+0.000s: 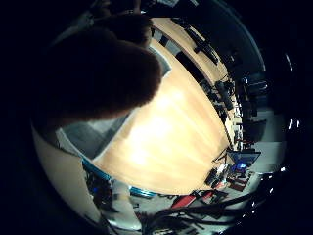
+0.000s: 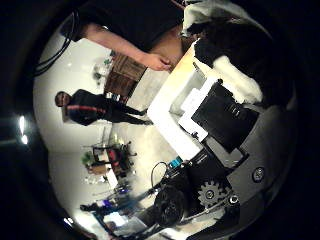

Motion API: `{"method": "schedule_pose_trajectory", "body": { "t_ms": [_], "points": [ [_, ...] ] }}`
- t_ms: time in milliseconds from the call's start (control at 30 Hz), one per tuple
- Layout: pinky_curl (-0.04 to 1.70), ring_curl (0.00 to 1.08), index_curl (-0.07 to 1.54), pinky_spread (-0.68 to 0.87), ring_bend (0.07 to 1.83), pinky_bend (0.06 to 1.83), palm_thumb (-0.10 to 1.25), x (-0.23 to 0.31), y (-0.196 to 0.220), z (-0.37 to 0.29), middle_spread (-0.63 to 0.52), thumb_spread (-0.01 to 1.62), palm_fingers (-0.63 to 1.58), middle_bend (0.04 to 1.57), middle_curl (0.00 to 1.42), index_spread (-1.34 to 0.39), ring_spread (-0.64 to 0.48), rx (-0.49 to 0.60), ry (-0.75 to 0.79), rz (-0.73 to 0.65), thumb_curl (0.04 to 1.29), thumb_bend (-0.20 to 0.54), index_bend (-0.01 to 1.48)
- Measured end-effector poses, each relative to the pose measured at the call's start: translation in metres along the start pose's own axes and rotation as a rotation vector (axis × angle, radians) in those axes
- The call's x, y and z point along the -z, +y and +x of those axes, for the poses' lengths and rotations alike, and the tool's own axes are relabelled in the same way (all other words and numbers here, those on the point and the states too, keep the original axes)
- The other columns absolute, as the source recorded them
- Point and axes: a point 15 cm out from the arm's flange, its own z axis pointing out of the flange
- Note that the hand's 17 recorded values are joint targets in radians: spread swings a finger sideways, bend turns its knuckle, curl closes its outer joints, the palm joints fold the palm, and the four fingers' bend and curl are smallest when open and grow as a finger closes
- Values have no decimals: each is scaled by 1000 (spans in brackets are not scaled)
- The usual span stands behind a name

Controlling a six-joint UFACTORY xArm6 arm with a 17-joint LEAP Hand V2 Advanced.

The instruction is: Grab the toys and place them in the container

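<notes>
A large dark brown, rounded, soft-looking mass (image 1: pixel 95 73) fills much of the little-finger side view and so sits close against the palm. It is judged to be one of the toys, probably a plush one, though its outline is too shadowed to identify further. In the thumb side view a black and white furry object (image 2: pixel 227 55) lies against the white and black parts of the robot hand (image 2: pixel 215 130); whether it is the same toy or a second one cannot be told.

Beyond the brown mass lies the light wooden counter (image 1: pixel 171 132), brightly lit, and on it a grey, shallow, box-like container (image 1: pixel 95 134) beside the toy's edge. The counter looks well below the palm, which suggests the robot hand is raised and tilted, carrying the toy towards or above the container.

Finger position is only partly shown. Black and white segments sit beside the furry object, consistent with a grasp, but whether the fingers are curled round it cannot be told from these views.

A person's bare forearm and hand (image 2: pixel 150 57) rest at the far edge of the counter, apart from the toy and the robot hand.

Judged stage: transport of a toy, release into the container not yet done. The risk is a soft toy slipping from an uncertain hold.
</notes>
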Motion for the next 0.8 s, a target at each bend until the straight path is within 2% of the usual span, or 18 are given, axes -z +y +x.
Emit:
{"method": "schedule_pose_trajectory", "body": {
  "t_ms": [33, 100, 167, 200, 233, 300, 367, 500, 800],
  "points": [
    [417, 458, 660, -608, 1167, 1001, 996, 0, 0, 0, -430, 956, 1150, 915, 537, -617, -344, 4, 1, -1, 331, -30, 358],
    [435, 452, 635, -603, 1144, 1055, 870, -2, 3, 0, -448, 973, 946, 814, 510, -613, -356, 9, 3, -15, 306, -74, 252],
    [458, 449, 640, -550, 1062, 1057, 644, -4, 5, 5, -409, 962, 520, 682, 482, -590, -336, 20, 24, -30, 265, -142, 212],
    [463, 449, 649, -462, 1001, 984, 533, -6, 6, 10, -371, 956, 299, 641, 474, -577, -304, 26, 40, -40, 248, -141, 237],
    [453, 426, 633, -386, 939, 935, 450, -9, 6, 13, -343, 943, 230, 630, 464, -574, -277, 31, 51, -50, 239, -125, 242],
    [398, 354, 570, -238, 838, 870, 336, -11, 7, 14, -297, 918, 193, 580, 431, -568, -234, 36, 53, -56, 231, -92, 208],
    [369, 322, 549, -151, 794, 845, 277, -12, 8, 14, -270, 897, 188, 549, 416, -555, -207, 35, 53, -59, 230, -77, 206],
    [328, 290, 509, 11, 742, 805, 219, -15, 9, 13, -233, 874, 209, 502, 392, -531, -169, 41, 44, -62, 242, -45, 192],
    [286, 265, 446, 139, 684, 785, 191, -14, 7, 13, -208, 863, 255, 437, 366, -506, -136, 46, 44, -53, 268, -35, 181]
  ]
}}
